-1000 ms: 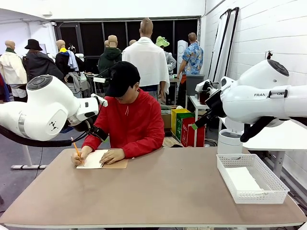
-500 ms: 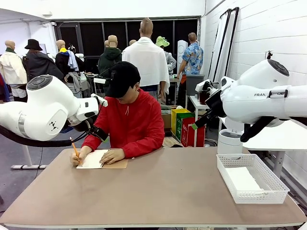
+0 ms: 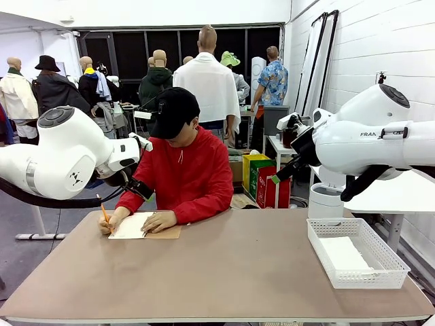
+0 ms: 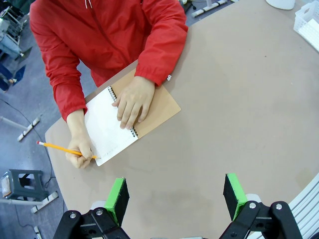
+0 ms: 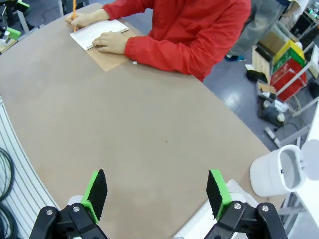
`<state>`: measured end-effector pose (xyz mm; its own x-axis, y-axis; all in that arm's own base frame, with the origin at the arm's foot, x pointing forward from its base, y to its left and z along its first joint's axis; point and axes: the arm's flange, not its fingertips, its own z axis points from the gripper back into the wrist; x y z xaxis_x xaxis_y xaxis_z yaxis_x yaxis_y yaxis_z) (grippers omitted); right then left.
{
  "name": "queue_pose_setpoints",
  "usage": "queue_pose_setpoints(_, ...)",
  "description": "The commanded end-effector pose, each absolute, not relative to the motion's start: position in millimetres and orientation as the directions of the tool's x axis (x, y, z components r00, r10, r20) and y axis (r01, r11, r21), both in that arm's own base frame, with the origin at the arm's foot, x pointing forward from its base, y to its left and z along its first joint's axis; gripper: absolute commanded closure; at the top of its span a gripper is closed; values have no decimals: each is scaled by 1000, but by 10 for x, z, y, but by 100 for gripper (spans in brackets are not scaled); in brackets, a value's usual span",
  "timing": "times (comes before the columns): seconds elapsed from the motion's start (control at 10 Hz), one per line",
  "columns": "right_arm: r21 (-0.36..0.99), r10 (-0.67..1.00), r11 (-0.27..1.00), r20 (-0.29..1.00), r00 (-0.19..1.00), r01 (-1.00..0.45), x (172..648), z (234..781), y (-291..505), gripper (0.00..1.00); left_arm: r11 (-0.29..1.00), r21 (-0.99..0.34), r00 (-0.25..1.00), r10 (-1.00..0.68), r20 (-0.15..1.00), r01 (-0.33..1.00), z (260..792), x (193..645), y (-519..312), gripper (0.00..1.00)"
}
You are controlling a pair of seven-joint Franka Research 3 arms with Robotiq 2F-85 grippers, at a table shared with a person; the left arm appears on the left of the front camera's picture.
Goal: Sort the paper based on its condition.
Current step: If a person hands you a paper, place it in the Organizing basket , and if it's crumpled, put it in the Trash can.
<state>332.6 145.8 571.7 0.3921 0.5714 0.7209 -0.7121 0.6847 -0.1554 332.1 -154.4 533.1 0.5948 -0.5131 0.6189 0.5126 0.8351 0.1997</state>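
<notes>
My left gripper (image 4: pixel 175 196) hangs wide open over the smooth tan rounded tabletop (image 4: pixel 239 114), with nothing between its green pads. My right gripper (image 5: pixel 155 193) is spread just as wide and empty above another stretch of the same surface. Across from me a person in a red jacket (image 3: pixel 187 173) leans over an open spiral-bound notebook with a brown cover (image 4: pixel 112 124). One hand (image 4: pixel 132 99) lies flat on its white page and the other hand (image 4: pixel 79 152) holds a yellow pencil (image 4: pixel 62 148) at the page's edge. At my far right, near the table's rim, stands a white mesh basket (image 3: pixel 353 278) with a plain white sheet of paper (image 3: pixel 343 255) lying flat inside. Beyond it a white round bucket (image 5: pixel 279 174) stands on the tabletop beside a white painted brick wall (image 3: pixel 380 41).
</notes>
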Motion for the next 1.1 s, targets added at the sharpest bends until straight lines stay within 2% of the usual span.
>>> queue_pose_setpoints(0.0,-158,572,689,718,396,-707,3332,5710,1455,0,835,202,595,-514,617,512,5332,3318,-1546,0)
queue_pose_setpoints(1.0,-158,572,689,718,396,-707,3332,5710,1455,0,835,202,595,-514,617,512,5332,3318,-1546,0)
